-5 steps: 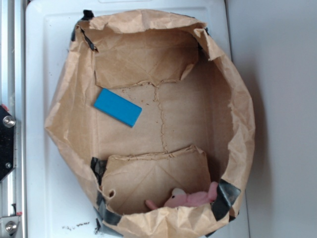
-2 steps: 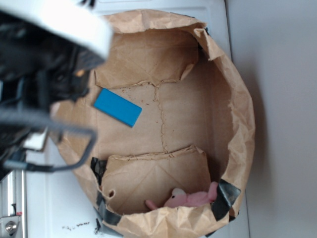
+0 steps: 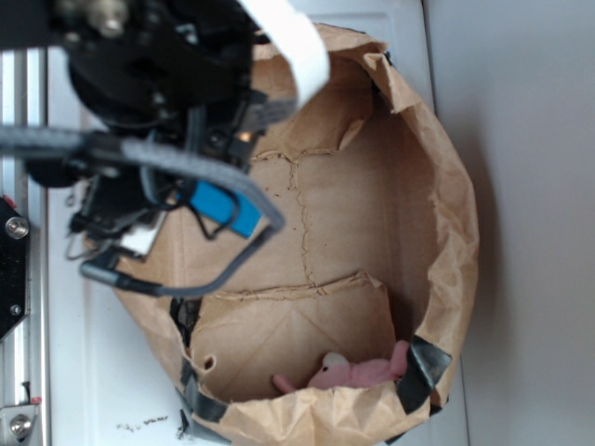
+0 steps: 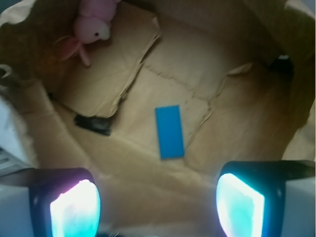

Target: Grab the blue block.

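**A:** Where was the flat sky-blue rectangular block [image 4: 169, 131] at that moment?

**B:** It lay flat on the floor of the crumpled brown paper bag [image 3: 456, 214], toward the bag's left wall as the exterior view showed it, well apart from the pink plush toy [image 4: 93, 27] tucked against the opposite end. The black robot gripper [image 4: 157, 205] hung above the bag's opening with its jaws spread wide and nothing between them; the block sat ahead of the gap, not yet inside it.

**B:** What could have gone wrong from there?

**A:** The bag wall, mostly. The arm crowded the left rim, so I judged a straight descent might catch the paper, buckle it inward and nudge the block. The block also lay thin and flat on creased, torn flaps, so fingertips closing too high would likely slip over its smooth top.

**B:** And alignment?

**A:** The wrist view was blurred, so I could only say the block's long axis seemed to run roughly between the two pads [image 4: 240, 205]; closing across the narrow width looked workable.
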Tool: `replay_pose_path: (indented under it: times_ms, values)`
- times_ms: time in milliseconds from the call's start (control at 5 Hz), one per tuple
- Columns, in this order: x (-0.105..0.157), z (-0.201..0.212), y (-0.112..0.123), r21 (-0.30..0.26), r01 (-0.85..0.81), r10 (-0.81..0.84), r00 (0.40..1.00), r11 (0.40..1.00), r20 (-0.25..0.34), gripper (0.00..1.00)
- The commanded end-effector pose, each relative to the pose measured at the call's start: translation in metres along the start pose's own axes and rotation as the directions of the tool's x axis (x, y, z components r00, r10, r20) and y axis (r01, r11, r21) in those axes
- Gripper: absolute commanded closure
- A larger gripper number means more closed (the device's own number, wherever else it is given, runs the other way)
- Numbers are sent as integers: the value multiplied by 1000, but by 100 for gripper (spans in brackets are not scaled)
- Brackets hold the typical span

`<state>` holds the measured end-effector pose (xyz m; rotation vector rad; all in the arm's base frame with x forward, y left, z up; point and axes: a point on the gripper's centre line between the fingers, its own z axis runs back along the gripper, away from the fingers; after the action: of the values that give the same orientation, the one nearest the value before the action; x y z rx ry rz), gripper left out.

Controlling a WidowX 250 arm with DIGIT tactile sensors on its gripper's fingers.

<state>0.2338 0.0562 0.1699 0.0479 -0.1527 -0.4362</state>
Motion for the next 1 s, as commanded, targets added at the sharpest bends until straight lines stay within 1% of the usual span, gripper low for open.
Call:
replay_pose_path:
  times_ms: [0, 200, 400, 600, 800]
  values:
    - [23, -34, 11, 132, 117, -111, 992, 984, -52, 0]
    - [22, -44, 16, 89, 126, -122, 991, 988, -50, 0]
    - [24, -58, 7, 55, 177, -177, 984, 983, -8, 0]
    - [30, -79, -5, 53, 233, -234, 972, 971, 23, 0]
    - [30, -79, -5, 53, 233, -234, 972, 971, 23, 0]
